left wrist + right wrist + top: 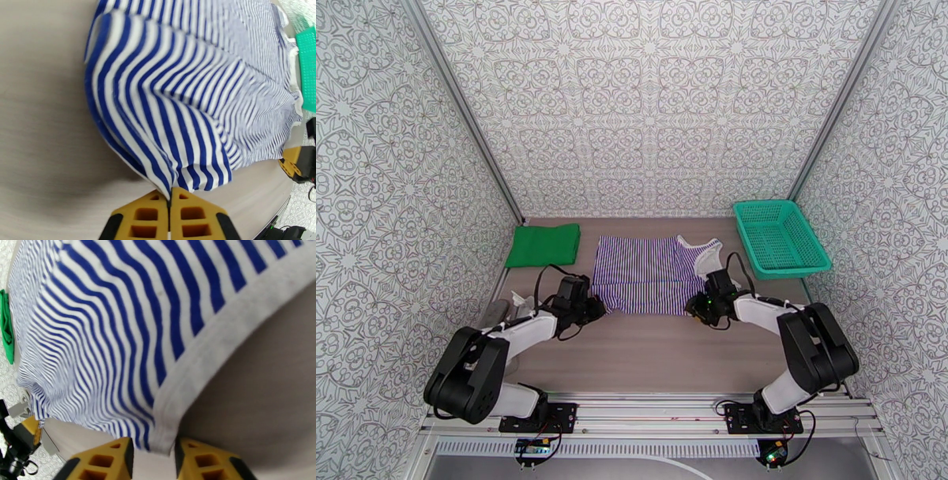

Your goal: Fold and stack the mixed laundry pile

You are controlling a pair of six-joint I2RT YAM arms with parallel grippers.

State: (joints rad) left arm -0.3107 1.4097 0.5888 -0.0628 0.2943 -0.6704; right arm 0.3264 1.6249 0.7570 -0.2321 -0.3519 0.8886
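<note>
Grips near hem of striped shirt in tightly closed left gripper, straddles its white trim with right gripper narrowly parted.

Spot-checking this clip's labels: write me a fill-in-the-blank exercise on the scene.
The folded cloth left of the striped shirt is ___.
The left tool is shut on the ___.
The trim at the right tool is ___.
The teal mesh basket is ___.
Missing words: green; striped shirt; white; empty.

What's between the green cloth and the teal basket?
The striped shirt, spread out, lies between the green cloth and the teal mesh basket, as the top view shows.
</note>
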